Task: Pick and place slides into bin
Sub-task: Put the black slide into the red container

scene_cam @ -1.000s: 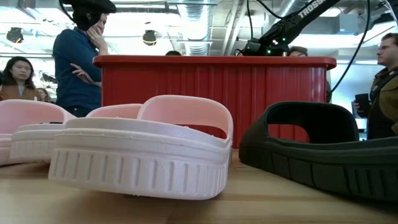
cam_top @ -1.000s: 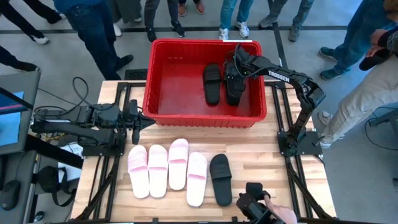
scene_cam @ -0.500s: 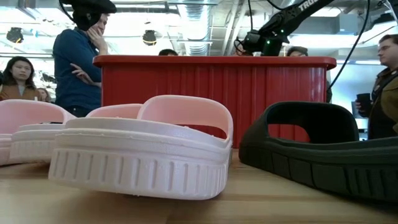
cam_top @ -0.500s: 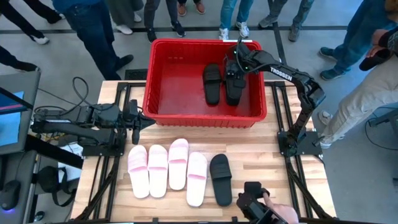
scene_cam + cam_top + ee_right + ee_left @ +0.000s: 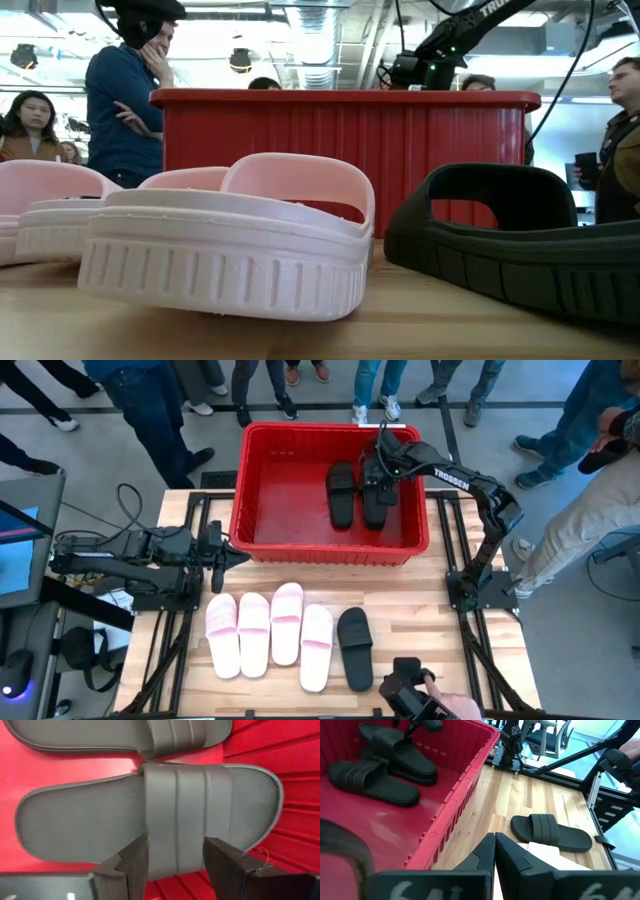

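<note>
The red bin (image 5: 262, 470) stands at the table's far side. Three black slides lie flat in it, two of them stacked to the right of the other. My right gripper (image 5: 377, 468) (image 5: 175, 851) is open, hovering above the top one (image 5: 150, 815), its fingers on either side of the wide strap (image 5: 187, 805) and clear of it. Four pale pink slides (image 5: 270, 632) and one black slide (image 5: 354, 648) lie soles down on the table's near half. My left gripper (image 5: 238, 555) (image 5: 494, 839) is shut and empty by the bin's near left corner.
People stand around the table's far and right sides. A hand with a dark device (image 5: 410, 690) reaches in at the near edge. The bin's left half (image 5: 280, 500) holds nothing. Bare wood lies between the bin and the row of slides.
My right gripper has risen a little over the bin and drifted toward the table's far edge. The black slide under it has stayed flat on top of another black slide.
</note>
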You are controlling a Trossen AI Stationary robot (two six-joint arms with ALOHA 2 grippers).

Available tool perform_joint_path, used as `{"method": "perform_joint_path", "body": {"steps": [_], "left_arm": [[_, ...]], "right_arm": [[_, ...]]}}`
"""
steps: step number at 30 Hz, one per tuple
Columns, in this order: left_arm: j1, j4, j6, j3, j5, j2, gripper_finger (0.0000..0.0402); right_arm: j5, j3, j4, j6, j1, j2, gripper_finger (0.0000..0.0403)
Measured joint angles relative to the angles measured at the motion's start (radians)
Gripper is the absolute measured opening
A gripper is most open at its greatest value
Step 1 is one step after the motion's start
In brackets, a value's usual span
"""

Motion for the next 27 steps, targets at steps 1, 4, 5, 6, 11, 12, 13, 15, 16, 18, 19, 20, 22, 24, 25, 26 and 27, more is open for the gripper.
{"method": "perform_joint_path", "body": {"steps": [1, 4, 5, 6, 11, 12, 13, 15, 16, 18, 19, 20, 22, 24, 25, 26, 27], "left_arm": [[0.000, 0.000, 0.000, 0.000, 0.001, 0.000, 0.0000], [0.000, 0.000, -0.001, 0.000, 0.001, 0.000, 0.0000], [0.000, 0.000, -0.001, 0.000, 0.001, 0.000, 0.0000], [0.000, 0.000, -0.001, 0.000, 0.002, 0.000, 0.0000], [0.000, 0.000, -0.001, 0.000, 0.002, 0.000, 0.0000], [0.000, 0.000, -0.002, 0.000, 0.002, 0.000, 0.0000], [0.000, 0.000, -0.002, 0.000, 0.002, 0.000, 0.0000], [0.000, 0.000, -0.001, 0.000, 0.002, 0.000, 0.0000], [0.000, 0.000, -0.001, 0.000, 0.002, 0.000, 0.0000], [0.000, 0.000, -0.001, 0.000, 0.002, 0.000, 0.0000], [0.000, 0.000, 0.000, 0.000, 0.002, 0.000, 0.0000], [0.000, 0.000, 0.000, 0.000, 0.002, 0.000, 0.0000], [0.000, 0.000, 0.000, 0.000, 0.002, 0.000, 0.0000], [0.000, 0.000, 0.007, 0.000, 0.002, 0.000, 0.0000], [0.000, 0.001, 0.010, 0.000, 0.002, 0.000, 0.0000], [0.000, 0.001, 0.015, 0.000, 0.002, 0.000, 0.0000], [0.000, 0.002, 0.020, 0.000, 0.002, 0.000, 0.0000]], "right_arm": [[-0.001, 0.000, -0.001, 0.000, 0.000, 0.000, 0.0171], [-0.012, 0.000, -0.016, 0.001, 0.002, 0.000, 0.0168], [-0.016, 0.000, -0.021, 0.001, 0.002, 0.000, 0.0167], [-0.024, 0.000, -0.026, 0.001, 0.004, 0.000, 0.0166], [-0.050, 0.000, -0.051, 0.001, 0.006, -0.007, 0.0168], [-0.052, 0.000, -0.050, 0.001, 0.006, -0.014, 0.0169], [-0.055, 0.000, -0.049, 0.001, 0.006, -0.022, 0.0169], [-0.055, 0.000, -0.047, 0.001, 0.006, -0.043, 0.0169], [-0.055, 0.000, -0.045, 0.001, 0.006, -0.053, 0.0168], [-0.055, 0.000, -0.047, 0.002, 0.006, -0.073, 0.0168], [-0.055, 0.000, -0.051, 0.003, 0.006, -0.085, 0.0169], [-0.055, 0.000, -0.058, 0.010, 0.006, -0.098, 0.0169], [-0.055, 0.000, -0.077, 0.033, 0.015, -0.126, 0.0170], [-0.055, 0.000, -0.103, 0.065, 0.031, -0.155, 0.0171], [-0.056, 0.000, -0.113, 0.079, 0.042, -0.173, 0.0170], [-0.056, 0.000, -0.121, 0.090, 0.056, -0.193, 0.0170], [-0.057, 0.000, -0.127, 0.105, 0.071, -0.213, 0.0168]]}}
